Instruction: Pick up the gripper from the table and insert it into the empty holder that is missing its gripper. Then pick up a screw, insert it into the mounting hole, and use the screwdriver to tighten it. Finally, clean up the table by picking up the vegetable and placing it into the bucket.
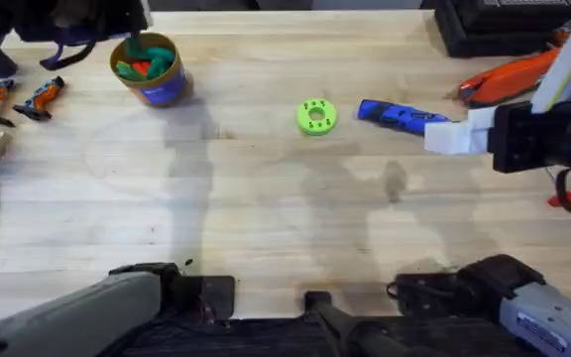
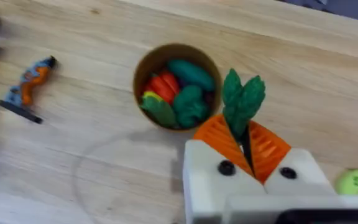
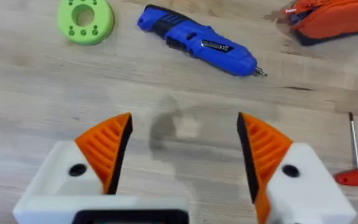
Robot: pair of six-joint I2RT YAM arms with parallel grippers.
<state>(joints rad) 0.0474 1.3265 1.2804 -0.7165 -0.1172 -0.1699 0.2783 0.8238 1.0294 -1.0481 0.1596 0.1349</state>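
The desk [image 1: 266,198] is pale wood, seen from overhead. At about 3 o'clock the right arm reaches in, its tool [image 3: 182,155] spread wide open over bare wood, orange pads well apart and holding nothing. The left tool [image 2: 247,146] is closed on the vegetable [image 2: 242,99], whose dark green end sticks out from between the orange pads, just beside the bucket's rim.

The bucket [image 1: 147,71] stands at about 11 o'clock on the desk, upright, with a blue band, and already holds green and orange-red toy pieces. The screwdriver [image 1: 399,116] lies on its side at about 1 o'clock, its metal tip toward the right arm. The lime disc [image 1: 315,116] lies flat just left of it, near but apart. A thin red-handled tool [image 3: 353,155] lies at the desk's 3 o'clock edge.
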